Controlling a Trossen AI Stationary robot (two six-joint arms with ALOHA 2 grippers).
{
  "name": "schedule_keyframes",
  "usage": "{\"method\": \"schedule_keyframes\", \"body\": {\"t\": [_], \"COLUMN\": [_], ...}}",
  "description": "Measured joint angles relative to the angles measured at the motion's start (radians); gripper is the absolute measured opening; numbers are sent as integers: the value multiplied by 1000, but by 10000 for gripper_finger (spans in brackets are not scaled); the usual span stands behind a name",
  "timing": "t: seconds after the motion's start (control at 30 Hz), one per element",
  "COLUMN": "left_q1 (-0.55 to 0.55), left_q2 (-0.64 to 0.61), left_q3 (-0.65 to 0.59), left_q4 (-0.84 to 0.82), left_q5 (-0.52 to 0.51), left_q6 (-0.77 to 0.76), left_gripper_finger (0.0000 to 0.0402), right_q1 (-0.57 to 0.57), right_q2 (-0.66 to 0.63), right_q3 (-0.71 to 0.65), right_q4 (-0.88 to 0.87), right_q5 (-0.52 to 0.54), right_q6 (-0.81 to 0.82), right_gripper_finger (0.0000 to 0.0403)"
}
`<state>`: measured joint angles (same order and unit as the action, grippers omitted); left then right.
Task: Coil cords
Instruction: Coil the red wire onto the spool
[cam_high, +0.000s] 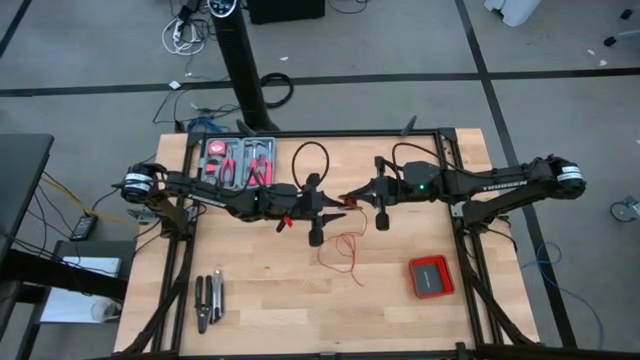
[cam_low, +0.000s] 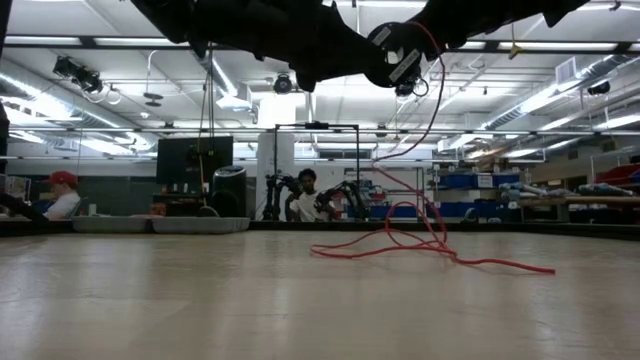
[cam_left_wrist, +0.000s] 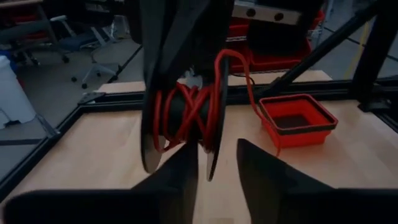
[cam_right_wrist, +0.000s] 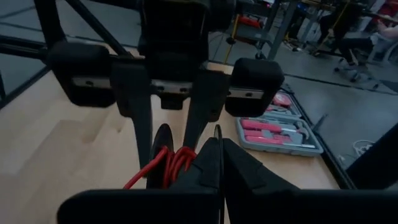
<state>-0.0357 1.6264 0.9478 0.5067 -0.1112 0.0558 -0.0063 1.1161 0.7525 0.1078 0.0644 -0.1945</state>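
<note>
A small black spool (cam_left_wrist: 186, 118) wound with the thin red cord hangs in the air over the table's middle, between my two grippers. From the spool (cam_low: 397, 55) the cord drops slack to loose loops (cam_low: 420, 245) lying on the wood (cam_high: 345, 252). My right gripper (cam_right_wrist: 219, 146) comes in from the table's right and is shut on the spool. My left gripper (cam_left_wrist: 217, 152) comes in from the left and is open. One of its fingers (cam_left_wrist: 180, 174) stands between the spool's two discs, the other (cam_left_wrist: 264, 177) outside one disc. My right gripper pinches the edge of one thin disc (cam_right_wrist: 216, 132) of the spool between its two fingers. The fingers lie about level, coming from the table's right. The spool is lifted clear, and its cord (cam_right_wrist: 149, 171) hangs slack to the table. Whether my left gripper's inner finger touches the wound cord, I cannot tell.
A flat red box (cam_high: 430, 275) sits near the table's right front. A grey case with red-handled tools (cam_high: 238, 160) lies at the far left, and pliers (cam_high: 208, 300) lie at the near left. A black frame rail (cam_high: 320, 133) runs along the table's edges. People sit in the room beyond.
</note>
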Motion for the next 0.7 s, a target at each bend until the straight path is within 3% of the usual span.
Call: {"method": "schedule_keyframes", "body": {"t": [0.13,0.4,0.7], "left_q1": [1,1,0], "left_q2": [-7,-22,56], "left_q3": [0,0,1], "left_q4": [-8,-14,263], "left_q5": [-32,-31,87], "left_q6": [-4,-36,-192], "left_gripper_finger": [140,142,142], "right_q1": [-4,-2,0], "right_q2": [-48,-214,-207], "right_q3": [-2,-2,-8], "right_q4": [-6,-60,85], "right_q5": [31,97,143], "right_q6": [-24,-49,-144], "right_gripper_finger": [1,1,0]}}
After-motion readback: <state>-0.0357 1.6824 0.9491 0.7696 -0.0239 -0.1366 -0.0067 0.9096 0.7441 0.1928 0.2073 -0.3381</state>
